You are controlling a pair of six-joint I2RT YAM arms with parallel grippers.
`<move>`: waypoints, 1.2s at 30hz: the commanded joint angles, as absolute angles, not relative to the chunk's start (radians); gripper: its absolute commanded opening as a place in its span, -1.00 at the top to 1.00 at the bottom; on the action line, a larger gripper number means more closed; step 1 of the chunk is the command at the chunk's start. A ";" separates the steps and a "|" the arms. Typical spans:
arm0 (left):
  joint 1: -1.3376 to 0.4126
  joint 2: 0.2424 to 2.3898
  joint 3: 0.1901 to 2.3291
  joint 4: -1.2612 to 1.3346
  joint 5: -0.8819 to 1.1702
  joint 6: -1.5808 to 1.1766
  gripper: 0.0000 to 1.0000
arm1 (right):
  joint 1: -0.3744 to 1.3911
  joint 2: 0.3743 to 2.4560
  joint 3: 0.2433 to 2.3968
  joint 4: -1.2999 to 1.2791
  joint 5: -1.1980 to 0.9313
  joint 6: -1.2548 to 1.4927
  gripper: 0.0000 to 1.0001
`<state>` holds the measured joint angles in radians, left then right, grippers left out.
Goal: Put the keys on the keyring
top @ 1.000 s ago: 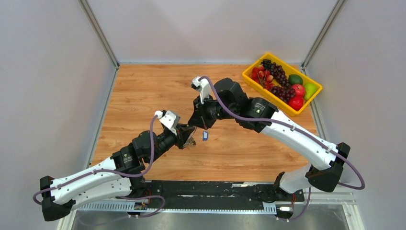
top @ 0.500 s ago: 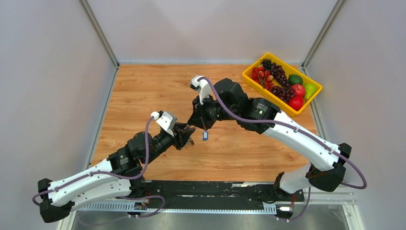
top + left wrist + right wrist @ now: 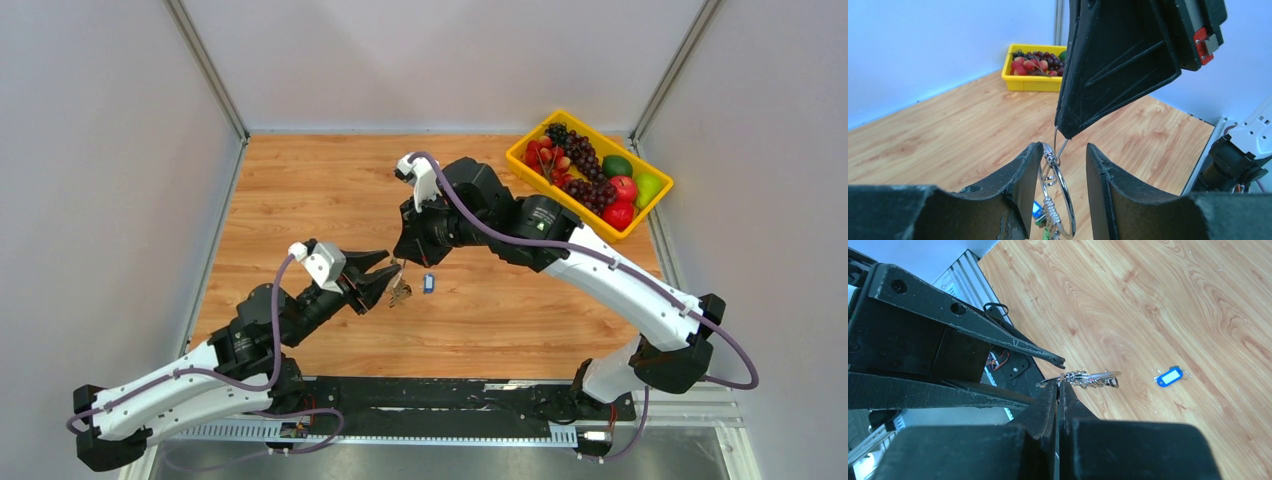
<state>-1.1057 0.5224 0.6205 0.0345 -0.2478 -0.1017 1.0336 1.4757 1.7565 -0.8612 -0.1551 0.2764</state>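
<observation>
1. Hanging from the shut tips of the right gripper (image 3: 1059, 390), the thin round silver wire keyring (image 3: 1064, 200) is pinched at its upper edge and held clear of the wooden tabletop (image 3: 300, 180).
2. Small silvery keys (image 3: 1044, 220) are seen dangling at the foot of the keyring, so part of the threading is judged done.
3. The left gripper (image 3: 1063, 150) is set with its fingers parted, one on either side of the keyring; nothing is clamped.
4. A blue-tagged key (image 3: 1168, 376) is seen lying flat on the wood, just beside and below the keyring.
5. The step in hand is judged to be the opening of the left gripper around the hanging keyring for a new grip. Next, the left gripper must close on the keyring or its keys, while the keyring is kept steady.
</observation>
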 commanded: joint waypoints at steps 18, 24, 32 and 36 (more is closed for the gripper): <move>-1.110 0.517 0.531 0.251 -0.205 -0.002 0.09 | 1.040 1.510 1.902 -0.905 -0.141 0.337 1.00; -1.109 0.499 0.506 0.295 -0.208 0.018 0.14 | 1.040 1.512 1.905 -0.909 -0.150 0.334 1.00; -1.109 0.494 0.487 0.345 -0.209 0.058 0.14 | 1.044 1.517 1.911 -0.914 -0.164 0.333 1.00; -1.110 0.496 0.477 0.361 -0.200 0.063 0.12 | 1.046 1.521 1.917 -0.915 -0.167 0.331 1.00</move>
<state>-1.1057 0.5003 0.4892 0.2962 -0.2150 0.0345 1.0386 1.5192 1.8603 -0.9413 -0.1543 0.3138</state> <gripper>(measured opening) 0.437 0.010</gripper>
